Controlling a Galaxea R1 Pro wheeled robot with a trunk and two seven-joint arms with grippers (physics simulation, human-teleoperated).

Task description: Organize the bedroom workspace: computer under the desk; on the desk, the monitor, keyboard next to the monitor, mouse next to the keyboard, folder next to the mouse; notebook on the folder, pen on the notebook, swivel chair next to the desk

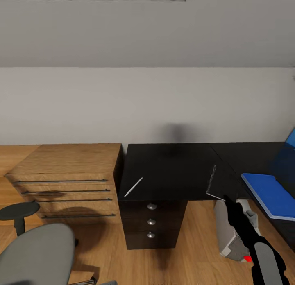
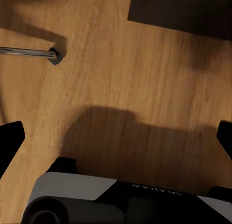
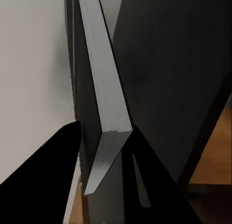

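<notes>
swivel chair (image 1: 35,252): bottom left of head view, grey padded matte back, round black armrest pad on a short post beside it; on the floor, apart from the desk.
cabinet (image 1: 65,180): light wood grain, boxy, four drawers with long thin dark bar handles; stands just beside the desk's left end.
floor (image 2: 121,79): warm wood planks, visible grain; a thin metal rod with a dark tip lies across it in the left wrist view.
left gripper (image 2: 116,137): black fingers at both edges of the left wrist view, spread wide, nothing between them; grey and black body with faint lettering reading roughly "GALAXEA".
pen (image 1: 133,187): thin silvery-white stick, lying diagonal on the desk's front left corner.
desk (image 1: 168,166): glossy black flat top, L-shaped, black drawer block under it with three round silver knobs.
notebook (image 3: 104,113): thin dark grey slab, pale page edge, held on edge over the desk's front rim.
right gripper (image 3: 104,147): black fingers pinched on the notebook.
computer (image 1: 233,231): light grey box, red mark, on the floor under the desk.
folder (image 1: 272,195): bright blue flat rectangle, lying on the desk's right wing.
</notes>
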